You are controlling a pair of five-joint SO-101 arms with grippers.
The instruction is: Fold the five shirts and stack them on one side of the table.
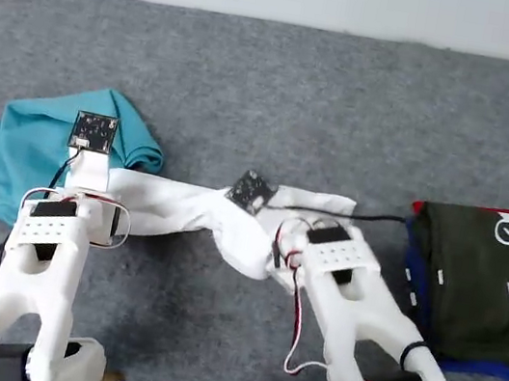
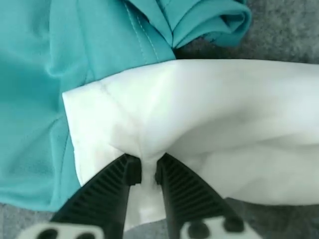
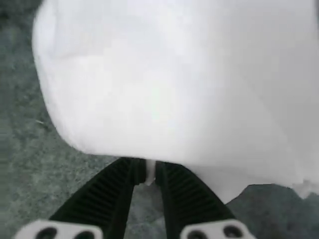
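A white shirt (image 1: 195, 208) lies bunched in a band across the middle of the grey table, between my two arms. My left gripper (image 2: 146, 175) is shut on the white shirt's (image 2: 209, 124) hem, right beside a crumpled teal shirt (image 1: 37, 149) (image 2: 55, 64). My right gripper (image 3: 148, 177) is shut on the white shirt's (image 3: 174, 84) other end, a little above the carpet-like surface. At the right edge sits a stack of folded shirts (image 1: 484, 278), dark green on top, with blue and red cloth showing beneath.
The grey table surface (image 1: 280, 97) stretches open toward the back. Both white arm bodies (image 1: 47, 263) (image 1: 362, 306) with their cables stand at the front edge. A black cable (image 1: 367, 216) runs from the right arm toward the stack.
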